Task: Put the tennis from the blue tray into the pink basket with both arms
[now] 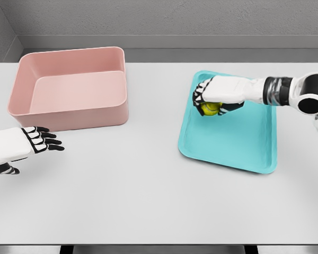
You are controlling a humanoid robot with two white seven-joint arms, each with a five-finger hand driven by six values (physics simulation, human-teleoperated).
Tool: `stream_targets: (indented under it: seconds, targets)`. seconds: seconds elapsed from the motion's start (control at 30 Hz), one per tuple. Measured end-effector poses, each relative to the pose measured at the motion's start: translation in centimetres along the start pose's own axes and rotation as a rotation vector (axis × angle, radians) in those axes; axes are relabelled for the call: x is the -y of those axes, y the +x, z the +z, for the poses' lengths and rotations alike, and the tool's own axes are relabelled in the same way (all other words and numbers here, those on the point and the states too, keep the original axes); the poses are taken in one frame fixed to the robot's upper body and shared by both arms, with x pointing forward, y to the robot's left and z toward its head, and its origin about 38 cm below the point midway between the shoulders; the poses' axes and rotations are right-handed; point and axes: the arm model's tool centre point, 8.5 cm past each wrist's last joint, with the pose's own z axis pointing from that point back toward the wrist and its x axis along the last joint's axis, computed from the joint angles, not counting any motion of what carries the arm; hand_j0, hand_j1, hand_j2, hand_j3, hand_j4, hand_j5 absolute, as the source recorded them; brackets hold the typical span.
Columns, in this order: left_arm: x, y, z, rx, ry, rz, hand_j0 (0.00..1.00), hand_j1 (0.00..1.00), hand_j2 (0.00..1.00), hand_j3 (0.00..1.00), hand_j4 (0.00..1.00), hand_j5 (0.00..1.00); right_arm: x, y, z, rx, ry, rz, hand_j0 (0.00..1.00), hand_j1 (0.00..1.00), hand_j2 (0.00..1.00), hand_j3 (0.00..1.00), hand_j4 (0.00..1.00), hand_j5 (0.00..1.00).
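Head view: right hand [218, 98] grips tennis ball [209, 108] over blue tray [228, 140]; left hand [21, 144] spread near pink basket [69, 87].

Yellow-green tennis ball [210, 108], blue-teal tray [244, 143], pink basket [74, 114], white/black robot hands, lt grey table [148, 201].

There is one view only, from the robot's head, looking forward and steeply down across the white table [148, 201]. It sits close enough that the near edge runs along the bottom, while the grey wall [175, 18] closes the top.
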Motion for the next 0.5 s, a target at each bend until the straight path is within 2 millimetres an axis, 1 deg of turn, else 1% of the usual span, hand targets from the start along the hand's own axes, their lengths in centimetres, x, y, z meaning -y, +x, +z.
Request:
stream_targets:
  seconds: [0.07,0.2,0.3,0.33,0.37,0.5]
  targets:
    - [0.0,0.0,0.0,0.0,0.0,-0.001,1.0,1.0,1.0,1.0,1.0,1.0,0.7,1.3,-0.1,0.032,-0.003,0.039,0.35,0.35,0.35,0.35,0.35,0.35]
    - [0.0,0.0,0.0,0.0,-0.001,-0.001,1.0,1.0,1.0,1.0,1.0,1.0,1.5,4.4,-1.2,0.114,-0.002,0.111,0.35,0.35,0.35,0.35,0.35,0.35]
    - [0.0,0.0,0.0,-0.001,-0.002,-0.002,1.0,1.0,1.0,1.0,1.0,1.0,1.6,6.4,-2.4,0.172,0.0,0.137,0.34,0.34,0.34,0.34,0.34,0.34]
    - [0.0,0.0,0.0,-0.001,-0.002,-0.002,1.0,1.0,1.0,1.0,1.0,1.0,1.6,7.0,-3.0,0.191,0.003,0.141,0.29,0.29,0.29,0.29,0.29,0.29]
    - [0.0,0.0,0.0,-0.002,-0.002,-0.001,1.0,1.0,1.0,1.0,1.0,1.0,1.6,7.6,-3.6,0.212,0.005,0.144,0.28,0.28,0.28,0.28,0.28,0.28]
    - [0.1,-0.1,0.1,-0.005,-0.003,0.0,1.0,1.0,1.0,1.0,1.0,1.0,2.0,9.4,-5.4,0.269,0.001,0.16,0.28,0.28,0.28,0.28,0.28,0.28]
